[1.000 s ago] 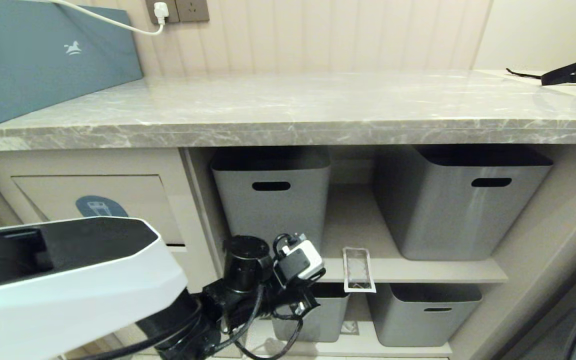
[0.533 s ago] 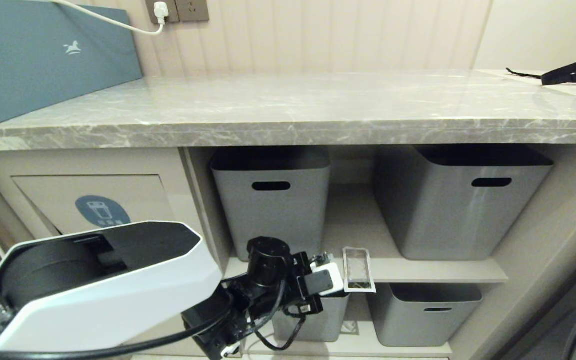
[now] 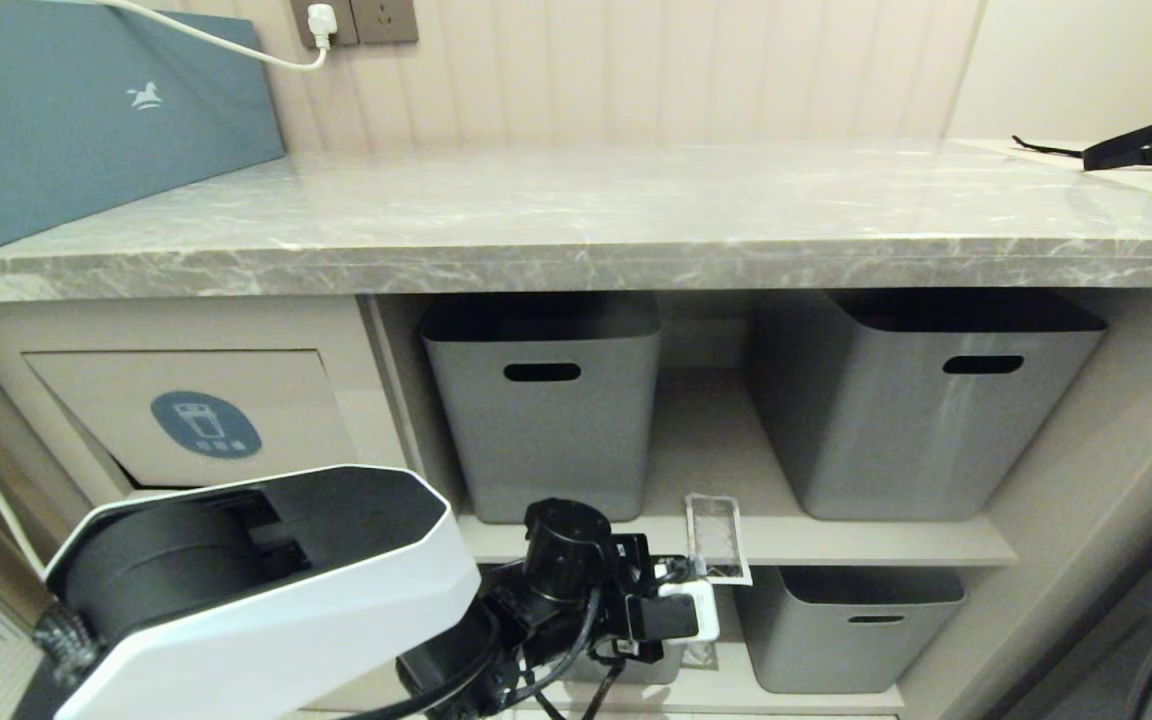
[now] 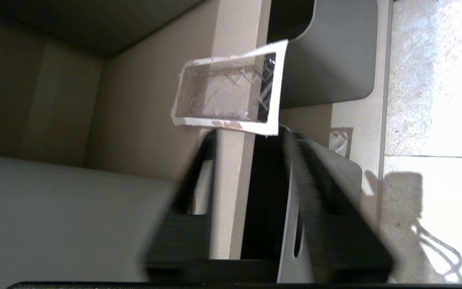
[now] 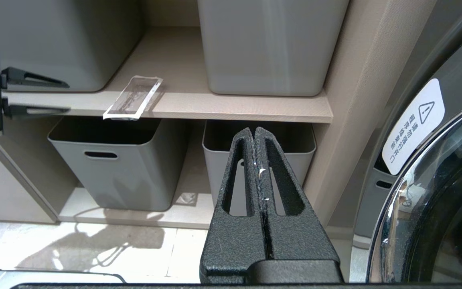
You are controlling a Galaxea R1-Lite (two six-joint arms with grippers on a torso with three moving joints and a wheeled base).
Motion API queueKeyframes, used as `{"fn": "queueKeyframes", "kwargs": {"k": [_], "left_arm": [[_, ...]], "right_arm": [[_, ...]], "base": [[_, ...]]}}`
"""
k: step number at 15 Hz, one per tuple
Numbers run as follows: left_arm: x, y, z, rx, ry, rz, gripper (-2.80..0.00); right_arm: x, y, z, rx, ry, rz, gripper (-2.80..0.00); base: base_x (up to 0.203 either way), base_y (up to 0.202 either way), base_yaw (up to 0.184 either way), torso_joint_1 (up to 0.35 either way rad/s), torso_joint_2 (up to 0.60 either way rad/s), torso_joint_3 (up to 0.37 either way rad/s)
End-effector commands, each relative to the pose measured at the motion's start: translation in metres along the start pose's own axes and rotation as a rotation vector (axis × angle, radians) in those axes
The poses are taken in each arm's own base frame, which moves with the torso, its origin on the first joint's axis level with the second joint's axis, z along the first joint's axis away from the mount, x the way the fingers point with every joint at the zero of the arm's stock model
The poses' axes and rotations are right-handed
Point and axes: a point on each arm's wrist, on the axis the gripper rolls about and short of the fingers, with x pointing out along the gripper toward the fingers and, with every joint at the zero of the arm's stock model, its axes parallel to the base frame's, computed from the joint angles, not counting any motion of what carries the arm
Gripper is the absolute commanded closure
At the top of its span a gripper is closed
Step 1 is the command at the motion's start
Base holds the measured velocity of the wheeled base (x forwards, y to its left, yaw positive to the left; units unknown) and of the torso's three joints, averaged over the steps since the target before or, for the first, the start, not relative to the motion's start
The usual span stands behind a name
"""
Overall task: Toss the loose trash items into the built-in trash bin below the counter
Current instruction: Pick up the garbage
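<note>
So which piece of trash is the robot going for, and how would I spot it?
Look under the grey marble counter at the beige shelf holding two big grey tubs. Between them, hanging over the shelf's front edge, lies a clear plastic wrapper with white edges. It is the only flat, see-through thing there, just ahead of the open left pincer.

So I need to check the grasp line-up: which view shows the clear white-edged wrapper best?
The left wrist view: the clear white-edged wrapper fills the middle, overhanging the shelf edge just beyond the left gripper. The right wrist view shows it whole but smaller and slanted. The head view shows it small.
</note>
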Motion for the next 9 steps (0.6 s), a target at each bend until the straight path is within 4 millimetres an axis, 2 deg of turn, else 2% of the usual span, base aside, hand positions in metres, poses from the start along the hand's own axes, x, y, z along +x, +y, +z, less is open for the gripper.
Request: {"fn": "queueKeyframes", "kwargs": {"k": [1, 5, 9], "left_arm": [[0.0012, -0.0014, -0.0034, 0.004, 0.007, 0.001, -2.8], [0.0019, -0.0027, -0.0083, -0.001, 0.018, -0.005, -2.8], [-0.0009, -0.0085, -0.0108, 0.09, 0.029, -0.025, -2.8]], "right_arm": [[0.0, 0.0, 0.0, 0.0, 0.0, 0.001, 0.0], [0.0, 0.0, 0.0, 0.0, -0.001, 0.001, 0.0], [-0.0001, 0.0, 0.0, 0.0, -0.002, 0.001, 0.0]], "base": [[0.0, 0.0, 0.0, 0.0, 0.0, 0.0], [0.0, 0.0, 0.0, 0.0, 0.0, 0.0], [0.0, 0.0, 0.0, 0.0, 0.0, 0.0]]}}
